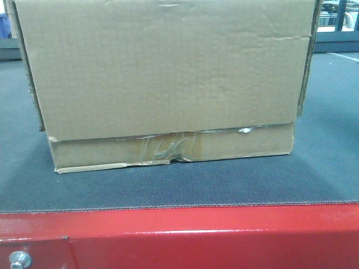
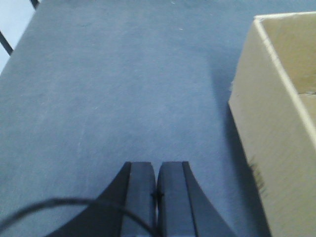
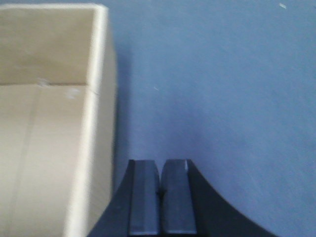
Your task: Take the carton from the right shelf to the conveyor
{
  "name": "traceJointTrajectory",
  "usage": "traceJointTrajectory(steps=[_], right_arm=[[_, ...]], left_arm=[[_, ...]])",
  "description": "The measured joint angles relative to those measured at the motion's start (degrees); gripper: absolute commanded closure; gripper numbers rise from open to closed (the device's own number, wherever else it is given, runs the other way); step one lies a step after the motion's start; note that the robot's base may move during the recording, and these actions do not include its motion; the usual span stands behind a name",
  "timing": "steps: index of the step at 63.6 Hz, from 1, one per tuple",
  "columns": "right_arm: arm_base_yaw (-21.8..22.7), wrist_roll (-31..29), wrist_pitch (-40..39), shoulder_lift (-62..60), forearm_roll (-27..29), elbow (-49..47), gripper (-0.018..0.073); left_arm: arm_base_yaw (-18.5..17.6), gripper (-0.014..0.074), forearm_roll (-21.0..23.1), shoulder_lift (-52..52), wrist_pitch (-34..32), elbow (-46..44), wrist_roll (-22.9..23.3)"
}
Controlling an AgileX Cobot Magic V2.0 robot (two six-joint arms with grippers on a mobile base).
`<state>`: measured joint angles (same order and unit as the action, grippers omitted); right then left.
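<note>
You have the large plain brown corrugated cardboard carton (image 1: pixel 168 67) sitting flat on the dark grey textured conveyor belt (image 1: pixel 179 185), set back from the belt's near edge. On the carton's front face a strip of crinkled clear tape (image 1: pixel 168 147) crosses the lower seam, and a small white speck (image 1: pixel 244 130) sits on that seam to the right of the tape. Below the carton, the belt ends at a glossy red metal frame edge (image 1: pixel 196 235), with a silver bolt (image 1: pixel 19 260) at the frame's lower left corner.

Your left gripper (image 2: pixel 157 190) is over bare belt to the left of the carton, clear of its side wall, with its two black fingers pressed together and nothing between them. A thin dark cable (image 2: pixel 64 203) curves across that wrist view in front of the fingers.

Your right gripper (image 3: pixel 160 195) is just beside the carton's right wall, not touching it as far as you can see; its fingers also meet, holding nothing. From both wrist views you look down into the carton's open top.
</note>
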<state>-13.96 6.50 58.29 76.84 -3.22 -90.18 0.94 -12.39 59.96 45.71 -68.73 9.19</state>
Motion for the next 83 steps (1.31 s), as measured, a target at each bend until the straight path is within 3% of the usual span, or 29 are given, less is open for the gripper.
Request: traceJointTrajectory(steps=[8,24,36,45,66,83], right_arm=[[1.13,0.0,-7.05,-6.53,-0.27,12.39,0.0629],[1.13,0.0,-24.42,-20.34,-0.27,37.26,0.0629],[1.13,0.0,-36.31,-32.95,-0.27,53.83,0.0629],[1.13,0.0,-40.44,-43.54,-0.27,62.39,0.0629],[1.13,0.0,-42.17,-64.57,-0.27,67.35,0.0629],[1.13,0.0,-42.55,-67.27,-0.27,67.35,0.0629]], left_arm=[[0.65,0.0592,0.73,-8.55,-8.43,12.24,0.0],[0.72,0.0592,1.45,-23.75,-18.61,31.67,0.0],[0.72,0.0592,1.45,-33.88,-22.21,39.78,0.0],[0.72,0.0592,1.45,-39.91,-22.45,42.53,0.0],[0.72,0.0592,1.45,-45.85,-22.68,42.99,0.0],[0.72,0.0592,1.45,-45.93,-22.9,42.99,0.0]])
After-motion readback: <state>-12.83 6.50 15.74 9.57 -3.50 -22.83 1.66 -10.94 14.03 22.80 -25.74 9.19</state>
